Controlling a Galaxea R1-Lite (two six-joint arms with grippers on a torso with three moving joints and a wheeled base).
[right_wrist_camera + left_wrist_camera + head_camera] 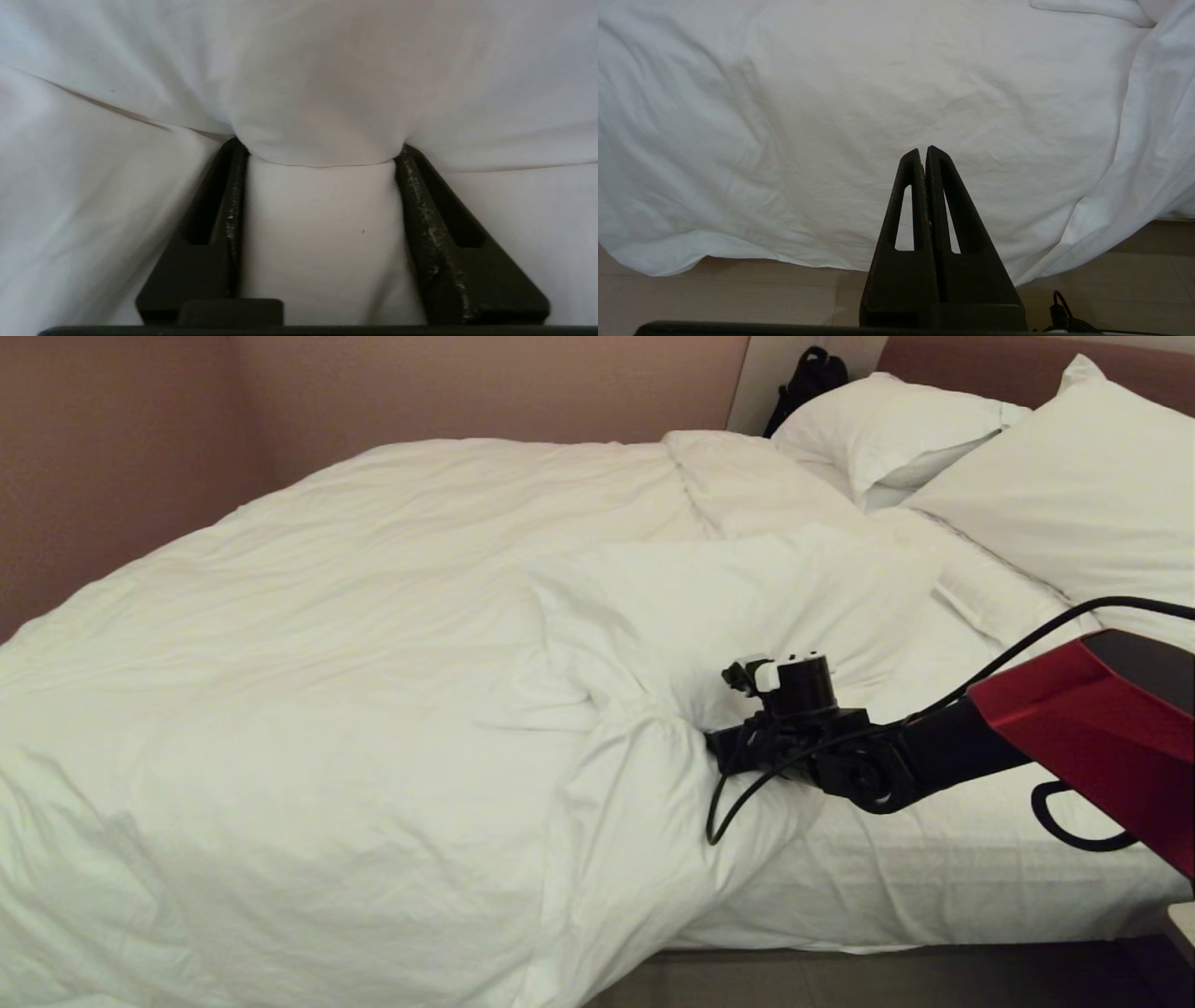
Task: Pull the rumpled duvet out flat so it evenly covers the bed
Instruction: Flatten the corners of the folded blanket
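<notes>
White bed (934, 877), right hand (317, 158) (no labels) astride duvet (373, 663) fold

Your right gripper (317, 154) is buried in a puffy duvet (373, 663) fold, cloth bulging between its fingers; bare sheet (934, 859) alongside lies unobstructed, pillows (1074, 495) beyond.

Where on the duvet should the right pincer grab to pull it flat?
Probably the folded-back edge of the duvet, from the near side where bare sheet shows. The right pincer already straddles that puffy fold, fingers either side.
</notes>
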